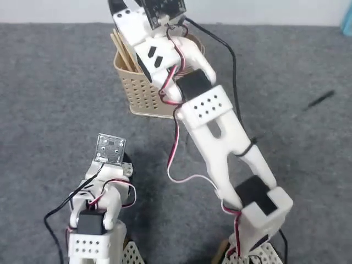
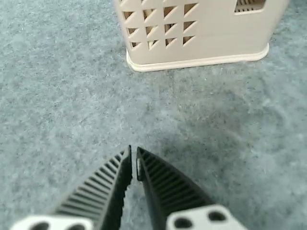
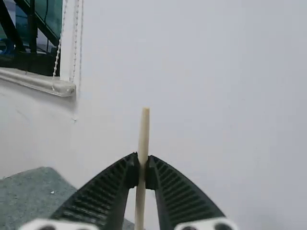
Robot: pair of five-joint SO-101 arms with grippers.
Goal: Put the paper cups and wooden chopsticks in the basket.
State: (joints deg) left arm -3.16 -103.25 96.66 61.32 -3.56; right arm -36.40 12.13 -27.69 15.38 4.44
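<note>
- Beige plastic basket (image 1: 144, 99) stands at about 12 o'clock on the table in my high view. Its latticed wall is upright on the grey felt (image 1: 55, 82).
- Inside it, a bundle of chopsticks (image 1: 122, 52) leans against the corner at 11 o'clock, with the ends poking above the rim.
- My right arm stretches from its base at 5 o'clock up to 12 o'clock, with its wrist over the basket.
- On its wrist camera, the right gripper (image 3: 142, 170) pinches one wooden chopstick (image 3: 143, 139). The stick lies along the seam between the jaws and juts past their tips.
- Beyond that stick I see a white wall (image 3: 225, 86) and the corner of a window (image 3: 33, 38).
- My left arm sits folded at 7 o'clock, well apart from the basket.
- The left gripper (image 2: 134, 158) has its jaws pressed almost together with nothing between them. It hangs over bare felt, and the basket's foot (image 2: 201, 55) is ahead of it.
- A thin dark object (image 1: 320, 99) lies on the felt at 3 o'clock. I cannot tell what it is.
- I cannot make out a paper cup for certain behind the right arm.
</note>
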